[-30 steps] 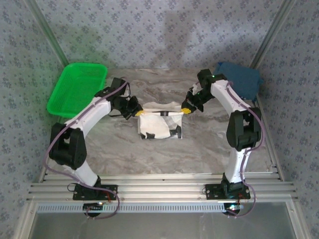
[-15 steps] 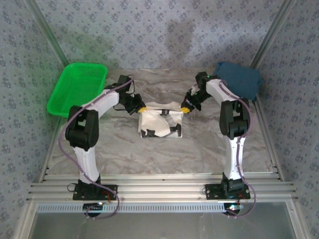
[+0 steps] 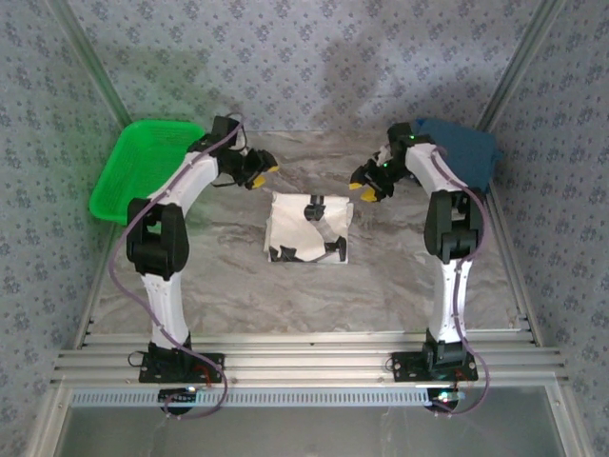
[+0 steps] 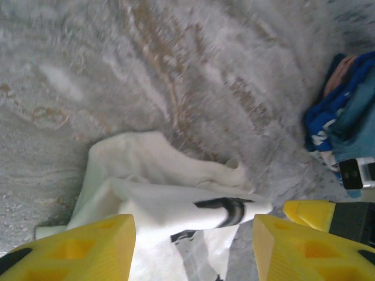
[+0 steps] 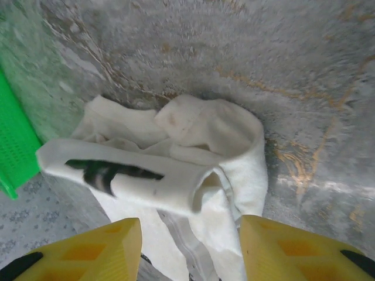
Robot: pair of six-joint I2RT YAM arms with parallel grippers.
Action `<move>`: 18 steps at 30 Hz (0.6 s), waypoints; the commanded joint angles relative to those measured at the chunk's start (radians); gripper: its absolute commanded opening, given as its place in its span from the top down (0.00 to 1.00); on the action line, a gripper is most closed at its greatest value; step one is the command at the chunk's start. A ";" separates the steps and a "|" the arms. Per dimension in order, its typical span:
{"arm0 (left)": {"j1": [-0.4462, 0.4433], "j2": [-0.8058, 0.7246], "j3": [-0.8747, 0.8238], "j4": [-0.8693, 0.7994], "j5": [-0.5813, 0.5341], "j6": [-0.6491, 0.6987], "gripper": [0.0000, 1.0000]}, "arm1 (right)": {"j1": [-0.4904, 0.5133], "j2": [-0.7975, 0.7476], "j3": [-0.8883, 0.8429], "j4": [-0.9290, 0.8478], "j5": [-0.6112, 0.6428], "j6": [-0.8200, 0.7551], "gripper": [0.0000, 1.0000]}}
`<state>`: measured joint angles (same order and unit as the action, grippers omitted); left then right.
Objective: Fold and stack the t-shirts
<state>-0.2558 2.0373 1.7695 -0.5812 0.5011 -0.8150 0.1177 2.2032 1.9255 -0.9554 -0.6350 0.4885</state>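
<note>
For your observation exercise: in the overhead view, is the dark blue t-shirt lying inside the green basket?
No, the dark blue t-shirt lies far right, the green basket far left.

Soft even overhead light, faint shadows, wrist views slightly motion-blurred
</note>
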 commanded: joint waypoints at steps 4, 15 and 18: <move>0.009 -0.183 -0.046 -0.091 -0.035 0.074 0.43 | -0.017 -0.249 -0.185 0.074 -0.006 0.009 0.50; -0.035 -0.398 -0.438 0.085 -0.040 0.117 0.35 | 0.061 -0.502 -0.706 0.326 0.031 0.007 0.28; -0.063 -0.346 -0.443 0.110 -0.036 0.121 0.35 | 0.094 -0.464 -0.718 0.350 0.057 -0.009 0.27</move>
<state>-0.2958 1.6478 1.3373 -0.5236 0.4599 -0.7250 0.1875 1.7130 1.2148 -0.6674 -0.6147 0.5060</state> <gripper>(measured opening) 0.648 0.731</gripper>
